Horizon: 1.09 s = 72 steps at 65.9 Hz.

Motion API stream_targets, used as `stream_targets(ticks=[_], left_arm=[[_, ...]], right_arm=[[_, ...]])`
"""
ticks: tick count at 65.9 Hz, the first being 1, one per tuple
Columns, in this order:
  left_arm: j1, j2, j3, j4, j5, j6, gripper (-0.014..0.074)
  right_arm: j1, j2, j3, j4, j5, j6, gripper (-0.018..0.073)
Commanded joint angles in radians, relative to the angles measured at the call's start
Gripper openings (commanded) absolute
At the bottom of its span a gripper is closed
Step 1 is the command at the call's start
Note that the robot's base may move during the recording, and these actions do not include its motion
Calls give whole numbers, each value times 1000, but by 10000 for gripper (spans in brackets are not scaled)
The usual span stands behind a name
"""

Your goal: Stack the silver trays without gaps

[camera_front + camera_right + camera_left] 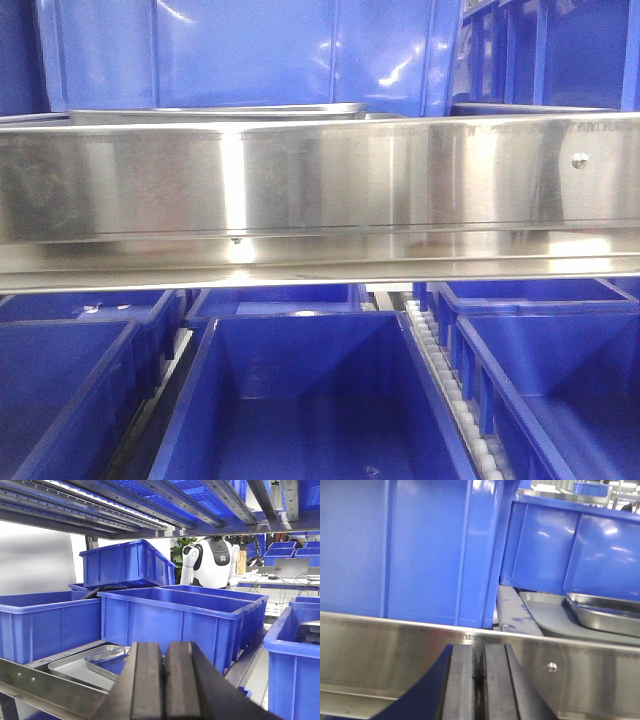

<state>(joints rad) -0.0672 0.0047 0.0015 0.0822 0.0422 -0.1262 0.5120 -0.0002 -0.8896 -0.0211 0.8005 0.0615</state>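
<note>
**Desk:** Where are the silver trays?

**Photographer:** On the upper shelf, behind the steel shelf rail [395,645]. The left wrist view shows a smaller silver tray [605,612] resting at a slight skew inside a larger, flatter silver tray [545,615], both just right of a tall blue bin [410,550] and in front of a second blue bin [570,550]. The right wrist view catches the same pair from the other side: the smaller tray [107,657] tilted in the larger one [70,669], between a blue bin on the left [45,625] and a wide blue bin on the right [175,625].

**Desk:** And the fingers?

**Photographer:** The left gripper [479,685] has its dark fingers [460,685] pressed together with only a thin seam between them, holding nothing, set low in front of the rail. The right gripper [164,685] looks the same: fingers [147,685] closed flat against each other, empty, on the near side of the trays and apart from them.

**Desk:** The front view?

**Photographer:** The rail [320,190] spans the frame, a screw [579,160] near its right end. A thin tray rim [215,112] shows just above it. Blue bins [310,400] sit on the lower level beside a strip of white rollers [450,390]. A white robot [210,562] stands far behind in the right wrist view only.
</note>
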Motion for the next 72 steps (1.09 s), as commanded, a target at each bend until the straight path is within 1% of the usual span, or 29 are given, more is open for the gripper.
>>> stream_targets(ticks=[1, 2, 72], left_arm=[[-11, -5, -2, -49, -7, 89, -6], [-11, -5, -2, -53, -7, 100, -6], [-11, -5, -2, -49, -7, 100, -6]], right_arm=[[-2, 0, -4, -4, -8, -6, -70], [-2, 0, -4, -4, -8, -6, -70], [-2, 0, -4, -4, -8, -6, -70]])
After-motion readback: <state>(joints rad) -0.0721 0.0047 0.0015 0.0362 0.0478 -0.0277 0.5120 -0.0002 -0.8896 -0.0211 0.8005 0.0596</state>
